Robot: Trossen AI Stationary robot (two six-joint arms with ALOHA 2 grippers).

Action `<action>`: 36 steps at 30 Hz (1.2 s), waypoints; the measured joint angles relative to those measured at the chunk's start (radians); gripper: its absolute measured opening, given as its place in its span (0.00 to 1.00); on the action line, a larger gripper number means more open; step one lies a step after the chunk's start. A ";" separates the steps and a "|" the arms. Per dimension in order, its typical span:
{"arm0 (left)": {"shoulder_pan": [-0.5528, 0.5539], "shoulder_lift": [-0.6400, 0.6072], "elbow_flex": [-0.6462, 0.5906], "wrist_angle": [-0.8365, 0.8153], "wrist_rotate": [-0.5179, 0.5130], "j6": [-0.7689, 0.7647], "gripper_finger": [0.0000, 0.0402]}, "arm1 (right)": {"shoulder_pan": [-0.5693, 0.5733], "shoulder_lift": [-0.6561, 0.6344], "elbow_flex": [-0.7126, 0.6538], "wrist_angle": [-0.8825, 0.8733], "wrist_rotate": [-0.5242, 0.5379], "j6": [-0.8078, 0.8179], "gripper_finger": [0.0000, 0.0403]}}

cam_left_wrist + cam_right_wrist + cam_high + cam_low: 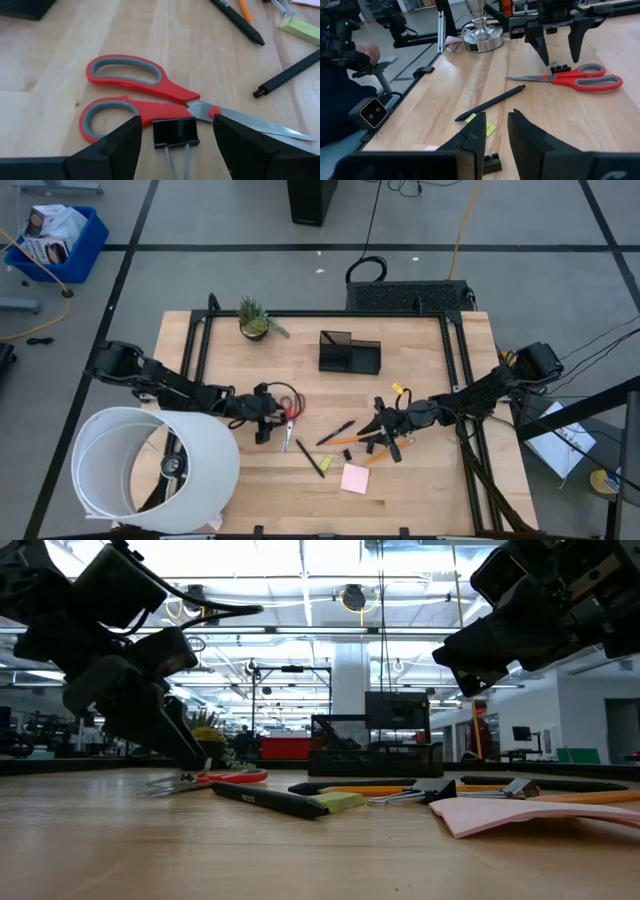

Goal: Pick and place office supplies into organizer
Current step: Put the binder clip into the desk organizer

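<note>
The red-handled scissors (145, 92) lie flat on the wood table, and a small black binder clip (174, 132) lies against their handles. My left gripper (175, 145) is open and low over the table, one finger on each side of the clip, touching neither it nor the scissors (288, 415). My right gripper (496, 125) hangs above the table's right half (385, 435), open by a narrow gap with nothing between its fingertips. Black pens (335, 432), orange pencils (352, 441), a pink sticky-note pad (354, 478) and a yellow-green piece (340, 801) lie between the arms. The dark organizer (348, 353) stands at the far middle.
A potted plant (255, 318) stands at the far left of the table, and a large white cylinder (150, 470) at the near left corner. More binder clips (430, 790) lie near the pad. A person's hand (367, 52) shows beyond the table's edge.
</note>
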 joint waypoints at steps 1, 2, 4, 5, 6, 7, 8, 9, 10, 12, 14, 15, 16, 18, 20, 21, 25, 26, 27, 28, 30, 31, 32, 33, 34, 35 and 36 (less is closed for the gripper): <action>-0.002 0.000 0.000 0.000 0.011 0.000 0.62 | 0.000 0.000 0.000 0.000 0.000 0.000 0.18; -0.005 0.000 0.000 0.004 0.015 0.001 0.62 | 0.000 0.000 0.000 0.000 0.000 -0.004 0.18; -0.016 0.000 0.000 0.010 0.015 0.022 0.62 | 0.000 0.000 0.000 0.000 0.000 -0.008 0.18; -0.022 0.000 0.000 0.008 0.015 0.032 0.62 | 0.000 0.000 0.000 0.000 0.000 -0.011 0.18; -0.024 0.000 0.000 0.005 0.015 0.038 0.62 | 0.000 0.000 0.000 -0.001 0.000 -0.013 0.18; -0.024 0.003 0.000 0.001 0.016 0.036 0.62 | 0.000 0.000 0.000 -0.002 0.000 -0.015 0.18; -0.022 0.010 0.000 0.002 0.014 0.029 0.62 | 0.000 0.000 0.000 -0.003 0.000 -0.015 0.18; -0.021 0.014 0.000 -0.003 0.007 0.028 0.62 | 0.000 0.000 0.000 -0.002 0.000 -0.015 0.18; -0.020 0.015 -0.001 -0.014 -0.002 0.028 0.62 | 0.000 0.000 0.000 -0.002 0.000 -0.015 0.18; -0.021 0.030 0.000 -0.001 -0.017 0.023 0.62 | 0.000 0.000 0.000 -0.003 0.000 -0.015 0.18; -0.021 0.048 0.000 -0.001 -0.032 0.014 0.62 | 0.000 0.000 0.000 -0.008 0.001 -0.019 0.18; -0.021 0.058 -0.001 0.005 -0.035 0.009 0.62 | 0.000 0.000 0.000 -0.008 0.001 -0.022 0.18; -0.021 0.069 -0.001 0.018 -0.038 0.003 0.62 | 0.000 0.000 0.000 -0.010 0.001 -0.023 0.18; -0.021 0.093 0.000 0.040 -0.042 0.003 0.62 | 0.000 0.000 0.000 -0.012 0.001 -0.023 0.18; -0.021 0.111 0.000 0.061 -0.047 0.002 0.62 | 0.000 0.000 0.000 -0.012 0.001 -0.023 0.18; -0.022 0.120 0.000 0.071 -0.058 -0.002 0.62 | 0.000 0.000 0.000 -0.012 0.001 -0.023 0.18; -0.023 0.132 0.002 0.078 -0.084 -0.027 0.62 | 0.000 0.000 0.000 -0.012 0.001 -0.023 0.18; -0.023 0.132 0.002 0.078 -0.083 -0.026 0.62 | 0.000 0.000 0.000 -0.012 0.001 -0.023 0.18; -0.023 0.132 0.002 0.078 -0.079 -0.026 0.61 | 0.000 0.000 0.000 -0.012 0.001 -0.023 0.18; -0.023 0.132 0.002 0.078 -0.079 -0.026 0.60 | 0.000 0.000 0.000 -0.012 0.001 -0.023 0.18; -0.023 0.133 0.002 0.077 -0.079 -0.024 0.57 | 0.000 0.000 0.000 -0.012 0.001 -0.023 0.18; -0.023 0.133 0.002 0.077 -0.079 -0.022 0.55 | 0.000 0.000 0.000 -0.012 0.001 -0.023 0.18; -0.022 0.133 0.002 0.077 -0.078 -0.020 0.52 | 0.000 0.000 0.000 -0.012 0.001 -0.023 0.18; -0.022 0.133 0.002 0.077 -0.078 -0.019 0.49 | 0.000 0.000 0.000 -0.012 0.001 -0.023 0.18; -0.022 0.133 0.002 0.077 -0.078 -0.019 0.46 | 0.000 0.000 0.000 -0.012 0.001 -0.023 0.18; -0.022 0.133 0.002 0.077 -0.078 -0.018 0.43 | 0.000 0.000 0.000 -0.012 0.001 -0.023 0.18; -0.022 0.133 0.002 0.078 -0.078 -0.017 0.40 | 0.000 0.000 0.000 -0.012 0.001 -0.023 0.18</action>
